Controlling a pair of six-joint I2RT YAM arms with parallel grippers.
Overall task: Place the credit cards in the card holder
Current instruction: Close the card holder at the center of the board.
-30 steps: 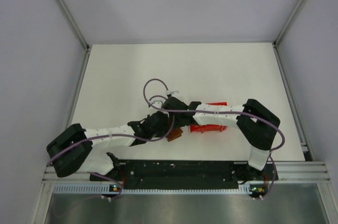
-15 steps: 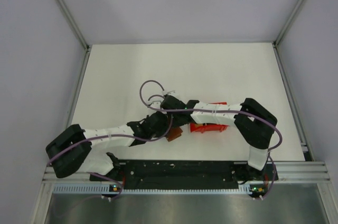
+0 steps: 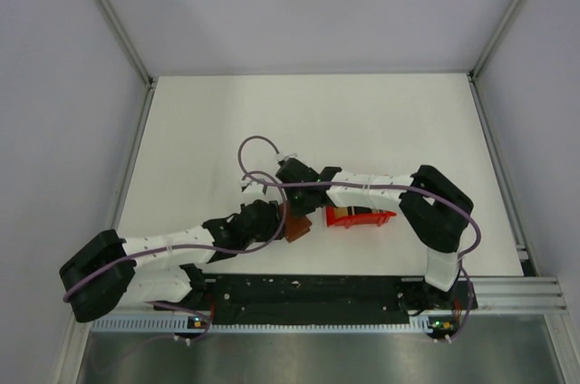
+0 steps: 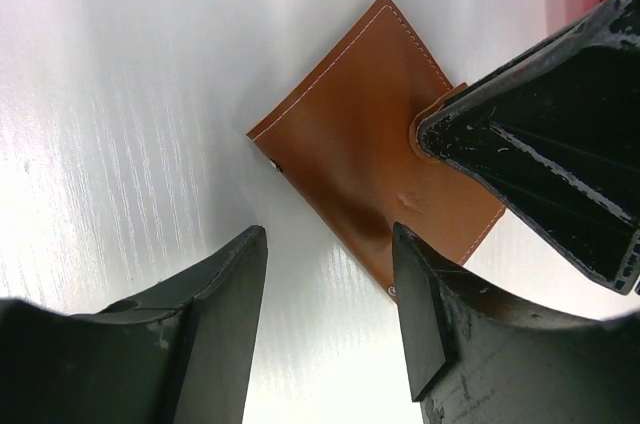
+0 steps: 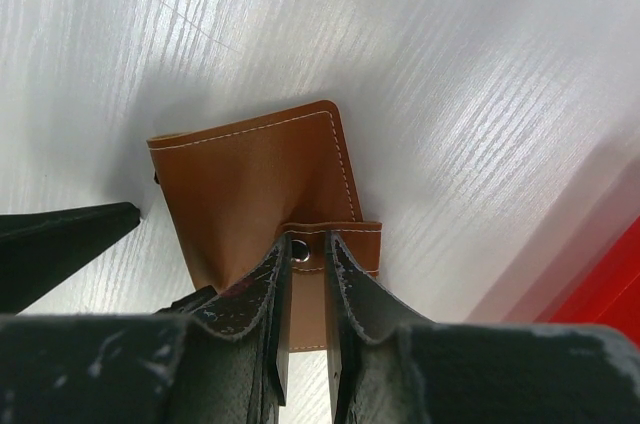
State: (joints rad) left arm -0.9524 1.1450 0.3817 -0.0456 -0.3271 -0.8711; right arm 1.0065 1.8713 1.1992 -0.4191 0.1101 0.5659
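The card holder is found lying flat on the white table, at about 6 o'clock from the table's centre and close to the near edge. It is brown, with pale stitching along its edges. The right gripper is found closed on the card holder's snap tab. The tab is pinched between the two fingers with the metal stud just at the fingertips, and it is lifted slightly off the cover. In the left wrist view this gripper is seen entering from 3 o'clock. The left gripper is noted at 9 o'clock of the card holder with its fingers spread apart. Nothing is held between them, and contact with the leather cannot be confirmed. A red box is recorded just beside the card holder, at its 3 o'clock in the overhead view. An orange-yellow strip is seen inside the red box, but it is too small to be identified. Both forearms are observed meeting over the card holder, the left from 8 o'clock and the right from 3 o'clock.
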